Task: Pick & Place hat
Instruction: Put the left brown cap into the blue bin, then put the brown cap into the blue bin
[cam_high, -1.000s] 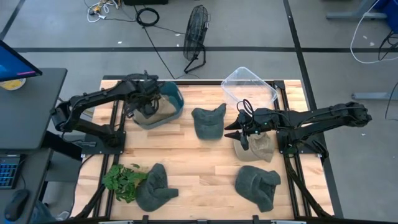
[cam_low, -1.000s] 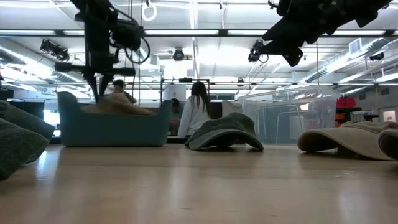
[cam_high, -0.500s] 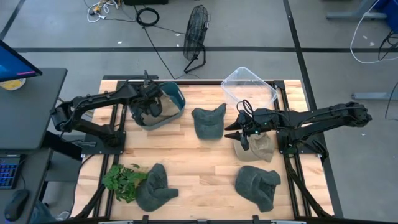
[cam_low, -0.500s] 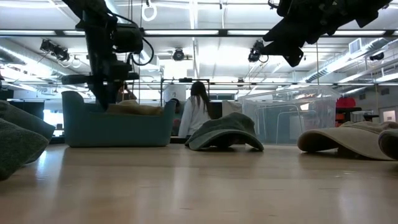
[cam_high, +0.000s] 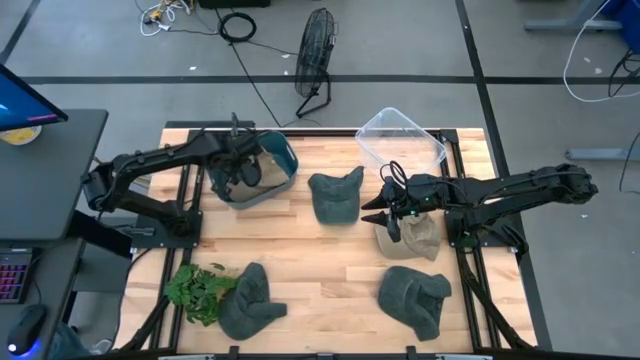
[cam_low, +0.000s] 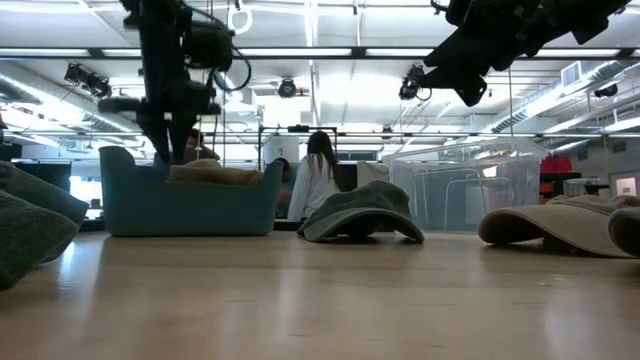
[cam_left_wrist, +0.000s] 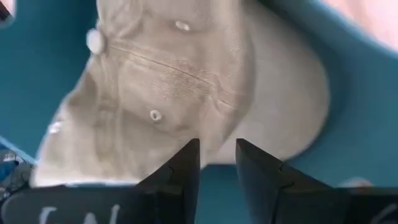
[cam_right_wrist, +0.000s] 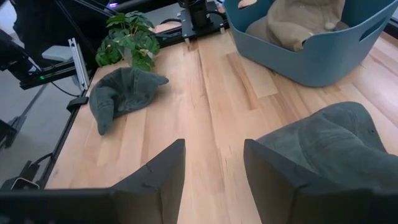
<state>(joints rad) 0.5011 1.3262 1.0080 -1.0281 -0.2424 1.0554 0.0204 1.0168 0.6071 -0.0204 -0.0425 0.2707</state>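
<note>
Left gripper (cam_high: 238, 172) hangs over the blue bin (cam_high: 285, 160) at the far left of the table, right above the tan hat (cam_left_wrist: 186, 87) lying inside it. In the left wrist view its fingers (cam_left_wrist: 180, 171) stand slightly apart with nothing between them, tips close over the hat's crown (touching or not, cannot tell). From the low view the tan hat sits mounded in the bin, just peeking over the rim.

Right gripper (cam_high: 385, 215) waits near the table's middle right, raised over another tan hat (cam_high: 412, 235), fingers (cam_right_wrist: 155, 180) spread and empty.

Other hats on the wood table (cam_high: 320, 270): a grey-green hat (cam_high: 335, 195) at centre, one at the near left (cam_high: 248, 298) beside a leafy plant (cam_high: 195, 290), one at the near right (cam_high: 415, 297). A clear tub (cam_high: 400, 143) stands at the far right.

Handling, as a guess: these hats are soft cloth, light, floppy, not fragile. The crown will collapse and bunch under a pinch, so a fold of crown fabric or the stiffer brim edge looks the best hold. A loose pinch could slip off a single layer (the brim gives more bite). A hat in the bin may snag on the wall if dragged sideways.
</note>
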